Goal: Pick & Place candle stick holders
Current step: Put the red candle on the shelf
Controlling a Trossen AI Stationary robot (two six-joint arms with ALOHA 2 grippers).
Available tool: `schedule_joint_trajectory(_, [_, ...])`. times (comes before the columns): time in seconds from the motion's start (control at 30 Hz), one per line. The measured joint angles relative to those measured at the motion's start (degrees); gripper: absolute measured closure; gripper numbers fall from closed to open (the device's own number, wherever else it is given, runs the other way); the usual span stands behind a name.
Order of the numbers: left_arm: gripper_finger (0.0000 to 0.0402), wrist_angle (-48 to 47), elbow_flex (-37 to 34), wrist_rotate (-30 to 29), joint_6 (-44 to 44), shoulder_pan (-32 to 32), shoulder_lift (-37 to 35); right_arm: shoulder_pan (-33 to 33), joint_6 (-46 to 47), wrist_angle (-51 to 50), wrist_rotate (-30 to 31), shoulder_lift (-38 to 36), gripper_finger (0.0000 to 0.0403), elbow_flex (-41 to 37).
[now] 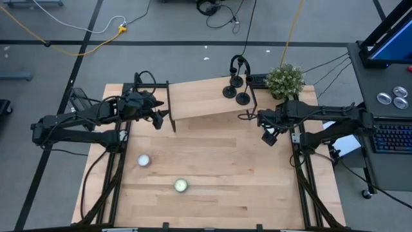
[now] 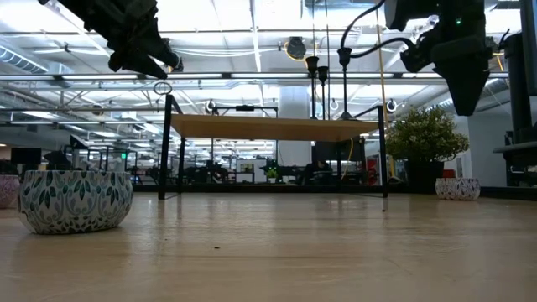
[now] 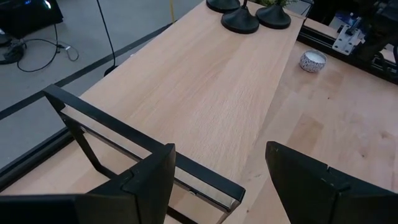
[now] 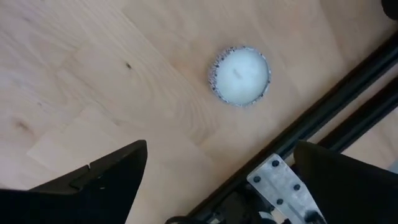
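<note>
From overhead, three black candle stick holders [image 1: 236,84] are seen grouped at the far right end of a raised wooden shelf [image 1: 199,98], next to a small potted plant [image 1: 285,80]. Their stems can't be judged in that view; in the low view the holders [image 2: 323,75] are seen standing upright on the shelf top [image 2: 277,127], w/ thin stems rising above it. In the left wrist view only their round bases [image 3: 240,22] are caught, at the shelf's far end.

The left gripper [image 1: 156,116] is held in the air at the shelf's left end, above the black frame leg [image 3: 143,149]; its jaws are seen partly apart in its wrist view, w/ nothing between them. The right gripper [image 1: 268,136] is hung above the table [image 1: 219,193] near the right edge, just in front of the shelf; jaws are spread wide and empty.

A tealight [image 4: 240,75] directly below the right gripper is shown by the right wrist cam and, farther off, by the left wrist cam [image 3: 313,60] and the low view; overhead it is hidden by the arm. Two more tealights are seen from above, one white [image 1: 143,160], one greenish [image 1: 181,185], on the front part of the table. In the low view a patterned tealight cup [image 2: 75,200] is seen close at left and another [image 2: 457,188] far right.
</note>
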Motion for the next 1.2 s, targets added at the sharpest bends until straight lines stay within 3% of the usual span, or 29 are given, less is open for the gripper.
schedule_joint_trajectory(0.2, [0.0149,0.01,0.00,0.00,0.01,0.00,0.00,0.00,0.12,0.87,0.04,0.00,0.0003,0.00])
schedule_joint_trajectory(0.57, [0.0149,0.04,0.00,-0.01,0.04,0.00,0.00,-5.23,11.16,1.16,0.33,0.00,0.0003,0.00])
schedule_joint_trajectory(0.97, [0.0149,0.03,0.00,0.01,0.62,0.00,0.00,-7.08,6.22,5.80,2.40,0.00,0.0003,-0.51])
schedule_joint_trajectory(1.2, [0.0149,0.03,0.00,0.00,0.85,0.00,0.00,-7.08,3.01,8.45,3.30,0.00,0.0003,-8.04])
